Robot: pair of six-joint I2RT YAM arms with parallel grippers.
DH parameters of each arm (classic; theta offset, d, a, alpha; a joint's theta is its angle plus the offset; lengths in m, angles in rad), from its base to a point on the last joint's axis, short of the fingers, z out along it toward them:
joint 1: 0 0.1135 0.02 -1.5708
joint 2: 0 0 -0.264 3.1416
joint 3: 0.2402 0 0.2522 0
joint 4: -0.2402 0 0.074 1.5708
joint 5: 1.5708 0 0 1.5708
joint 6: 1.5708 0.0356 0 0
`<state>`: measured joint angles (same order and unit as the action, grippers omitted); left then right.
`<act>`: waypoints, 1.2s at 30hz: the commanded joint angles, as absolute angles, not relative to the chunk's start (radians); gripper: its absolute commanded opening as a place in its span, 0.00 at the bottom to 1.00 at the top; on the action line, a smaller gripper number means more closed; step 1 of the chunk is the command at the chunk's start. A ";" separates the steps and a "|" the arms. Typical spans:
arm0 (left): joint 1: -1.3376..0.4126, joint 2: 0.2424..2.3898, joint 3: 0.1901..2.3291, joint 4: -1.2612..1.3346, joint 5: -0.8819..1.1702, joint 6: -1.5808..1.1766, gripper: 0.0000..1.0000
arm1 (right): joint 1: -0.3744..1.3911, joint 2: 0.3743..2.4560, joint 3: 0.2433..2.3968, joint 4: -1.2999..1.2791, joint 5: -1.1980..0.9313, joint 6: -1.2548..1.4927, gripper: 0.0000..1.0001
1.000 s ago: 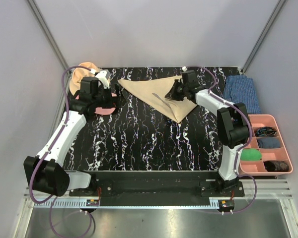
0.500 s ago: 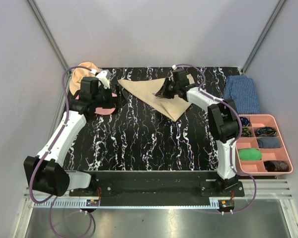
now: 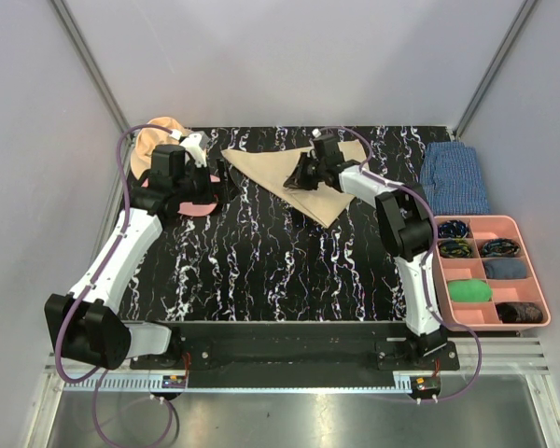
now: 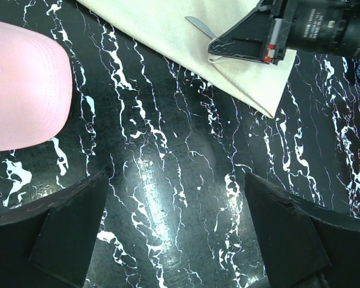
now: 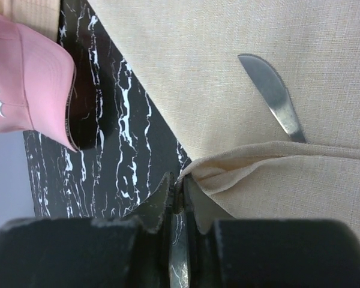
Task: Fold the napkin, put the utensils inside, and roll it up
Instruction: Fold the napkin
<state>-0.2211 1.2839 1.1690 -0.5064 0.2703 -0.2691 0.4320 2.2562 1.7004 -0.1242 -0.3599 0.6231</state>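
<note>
The beige napkin (image 3: 294,173) lies folded into a triangle at the back middle of the black marbled table. My right gripper (image 3: 303,180) is shut on a corner of the napkin (image 5: 240,165) and has pulled that flap across the cloth. A grey knife blade (image 5: 271,96) sticks out from under the flap; the rest of the utensils is hidden. In the left wrist view the napkin (image 4: 186,36) and the knife tip (image 4: 198,25) lie beside the right gripper. My left gripper (image 4: 180,240) is open and empty over bare table near a pink cap (image 4: 21,90).
A pink cap (image 3: 191,196) and a tan hat (image 3: 154,140) lie at the back left by my left arm. A blue checked cloth (image 3: 455,177) lies at the back right. A pink compartment tray (image 3: 532,271) with small items stands at the right edge.
My right gripper has moved left across the napkin, dragging the held corner over the cloth and the utensils. The left arm has not moved.
</note>
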 commanded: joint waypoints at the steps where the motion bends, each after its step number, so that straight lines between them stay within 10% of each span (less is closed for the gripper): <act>1: -0.215 1.267 1.164 -0.468 0.298 -0.259 0.99 | 0.440 2.284 1.773 -0.101 -0.382 0.621 0.22; 9: -0.215 1.267 1.163 -0.469 0.273 -0.252 0.99 | 0.443 2.266 1.851 -0.118 -0.463 0.555 0.77; 29: -0.215 1.221 1.146 -0.453 0.179 -0.255 0.99 | 0.400 1.744 1.182 -0.155 -0.362 0.518 0.78; 36: -0.215 1.238 1.117 -0.423 0.181 -0.276 0.99 | 0.324 1.553 0.891 -0.147 -0.382 0.531 0.64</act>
<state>-0.2211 1.2453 1.1339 -0.4858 0.2008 -0.2638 0.3569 1.6600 0.9798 -0.1627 -0.3832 0.5205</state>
